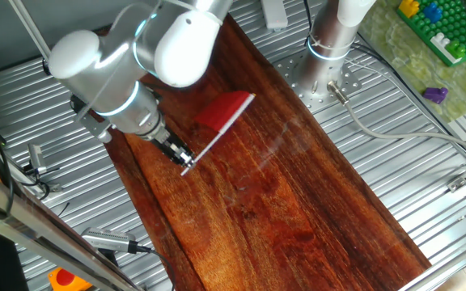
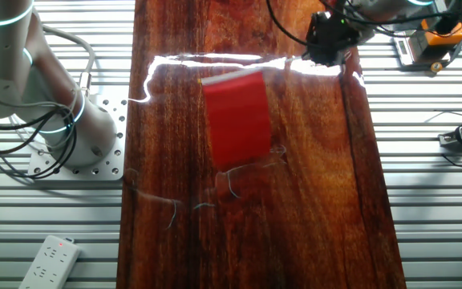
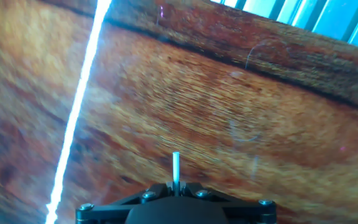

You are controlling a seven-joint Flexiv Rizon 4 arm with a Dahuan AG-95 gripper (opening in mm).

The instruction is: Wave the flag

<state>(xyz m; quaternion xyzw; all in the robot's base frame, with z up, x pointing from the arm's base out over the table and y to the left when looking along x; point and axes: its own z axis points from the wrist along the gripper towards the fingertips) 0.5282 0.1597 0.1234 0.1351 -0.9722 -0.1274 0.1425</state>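
The flag is a small red cloth (image 1: 223,109) on a thin white stick (image 1: 217,137). My gripper (image 1: 183,158) is shut on the stick's lower end and holds the flag tilted above the dark wooden board (image 1: 281,202). In the other fixed view the red cloth (image 2: 237,120) looks blurred over the board, and the gripper (image 2: 327,44) is at the top right. In the hand view the stick's end (image 3: 176,167) pokes out between the closed jaws of the gripper (image 3: 176,186); the cloth is out of that view.
The board lies on a ribbed metal table (image 1: 427,170). A second arm's base (image 1: 330,40) stands behind the board. A green brick plate (image 1: 447,24) and a purple piece (image 1: 435,94) lie at the far right. A white power strip (image 2: 50,261) and cables (image 2: 22,136) are beside the board.
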